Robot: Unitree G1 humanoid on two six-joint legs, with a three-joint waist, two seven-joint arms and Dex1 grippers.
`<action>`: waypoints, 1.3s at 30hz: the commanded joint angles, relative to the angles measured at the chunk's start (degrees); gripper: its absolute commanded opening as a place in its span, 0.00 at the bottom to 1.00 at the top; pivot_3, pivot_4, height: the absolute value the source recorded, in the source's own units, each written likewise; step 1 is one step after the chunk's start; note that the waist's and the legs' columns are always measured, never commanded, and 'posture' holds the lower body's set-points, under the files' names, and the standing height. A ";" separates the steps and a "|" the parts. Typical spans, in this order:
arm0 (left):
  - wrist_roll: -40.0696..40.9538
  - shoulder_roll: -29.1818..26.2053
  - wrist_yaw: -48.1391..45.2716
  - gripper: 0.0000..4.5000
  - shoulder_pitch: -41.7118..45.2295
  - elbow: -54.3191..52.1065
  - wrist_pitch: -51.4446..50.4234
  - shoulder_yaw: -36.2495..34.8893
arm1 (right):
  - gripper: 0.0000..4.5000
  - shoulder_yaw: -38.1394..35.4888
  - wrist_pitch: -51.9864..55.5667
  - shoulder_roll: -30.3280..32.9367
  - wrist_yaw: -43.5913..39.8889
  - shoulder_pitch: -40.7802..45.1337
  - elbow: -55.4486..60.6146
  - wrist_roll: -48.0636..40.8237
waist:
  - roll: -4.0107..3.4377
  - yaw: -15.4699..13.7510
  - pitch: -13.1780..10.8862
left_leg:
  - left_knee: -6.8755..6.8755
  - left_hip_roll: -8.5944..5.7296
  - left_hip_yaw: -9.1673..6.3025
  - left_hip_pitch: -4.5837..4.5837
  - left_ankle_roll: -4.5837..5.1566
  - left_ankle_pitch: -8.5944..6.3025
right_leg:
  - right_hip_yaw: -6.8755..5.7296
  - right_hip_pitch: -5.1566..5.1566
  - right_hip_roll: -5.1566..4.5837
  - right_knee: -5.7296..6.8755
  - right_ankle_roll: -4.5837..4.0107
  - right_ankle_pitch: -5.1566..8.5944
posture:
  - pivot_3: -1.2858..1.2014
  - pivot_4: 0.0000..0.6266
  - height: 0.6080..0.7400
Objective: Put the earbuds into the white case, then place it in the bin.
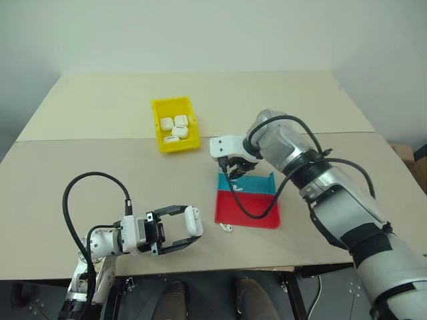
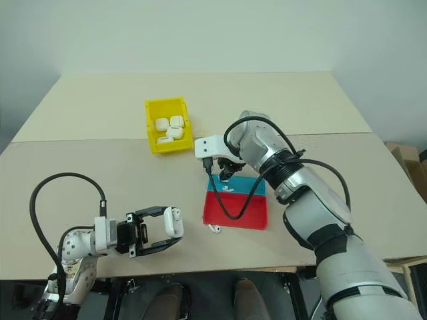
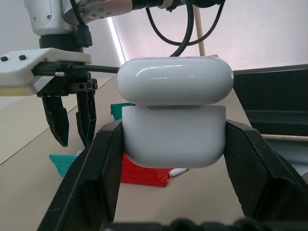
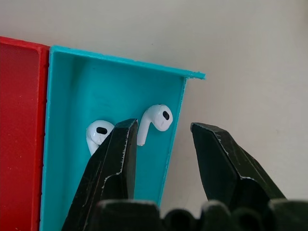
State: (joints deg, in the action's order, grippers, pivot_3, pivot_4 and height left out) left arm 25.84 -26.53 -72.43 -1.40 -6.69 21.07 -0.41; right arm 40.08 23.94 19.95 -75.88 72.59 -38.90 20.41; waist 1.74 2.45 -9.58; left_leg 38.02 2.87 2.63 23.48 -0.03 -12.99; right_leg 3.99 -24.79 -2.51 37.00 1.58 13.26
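My left gripper (image 1: 189, 230) is shut on the white case (image 3: 174, 113) and holds it just above the table's near edge, lid side up. My right gripper (image 1: 232, 173) points down over the teal end of the tray, and its jaws are open. Two earbuds (image 4: 157, 118) lie in that teal compartment against its wall, one of them (image 4: 97, 133) partly behind a finger (image 4: 113, 168). Another earbud (image 1: 227, 228) lies on the table by the tray's near left corner. The yellow bin (image 1: 157, 123) stands further back, left of the right gripper.
The red-and-teal tray (image 1: 250, 212) lies flat in the middle of the table. Several white cases (image 1: 177, 127) lie inside the bin. Black cables loop off both wrists. The table's near edge runs just below my left gripper.
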 commanded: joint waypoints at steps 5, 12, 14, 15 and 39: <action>-0.64 -0.62 1.03 0.62 -0.25 -0.19 2.20 0.54 | 0.49 -2.02 -0.64 -2.31 3.65 0.98 -4.91 1.62 | 0.00 0.01 0.00 | 0.00 0.00 0.00 0.01 0.00 0.00 | 0.00 -0.01 0.00 0.01 0.00 0.00 | 0.52 0.24 1.00; -0.38 -1.53 0.87 0.62 -0.24 0.15 2.80 0.60 | 0.49 -2.02 -1.32 -2.99 3.12 0.98 -5.86 1.72 | -0.01 0.06 0.00 | 0.00 0.00 0.00 0.02 0.00 0.00 | 0.00 -0.04 0.00 0.02 -0.01 0.01 | 0.52 0.24 1.00; -0.41 -1.62 1.08 0.62 -0.04 0.10 2.71 0.59 | 0.49 -2.11 -1.57 -3.18 3.43 0.73 -5.65 1.69 | -0.01 0.08 0.00 | 0.00 0.00 0.00 0.02 0.00 0.00 | 0.00 -0.04 0.00 0.02 -0.01 0.00 | 0.52 0.24 1.00; -0.38 -1.62 1.07 0.62 0.05 0.16 2.77 0.58 | 0.49 -2.30 -1.56 -3.32 3.49 0.66 -5.44 1.50 | -0.01 0.10 0.00 | 0.00 0.00 0.00 0.02 0.00 0.00 | 0.00 -0.04 0.00 0.02 -0.01 0.01 | 0.52 0.24 1.00; -1.01 -1.95 1.01 0.62 0.24 1.14 3.85 0.81 | 0.36 -1.97 -2.85 -2.56 3.45 -0.52 -4.84 2.56 | -0.01 0.09 0.00 | 0.00 0.00 0.00 0.00 0.00 0.00 | 0.00 -0.03 0.01 0.06 -0.01 0.01 | 0.52 0.24 1.00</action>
State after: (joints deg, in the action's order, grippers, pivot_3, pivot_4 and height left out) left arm 24.70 -27.90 -71.48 -1.57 -5.31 23.53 0.18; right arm 39.41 21.41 16.82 -72.31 72.16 -45.13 22.36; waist 1.73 2.54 -9.58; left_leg 38.02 2.88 2.63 23.48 -0.03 -12.99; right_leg 3.99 -24.82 -2.50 37.06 1.56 13.27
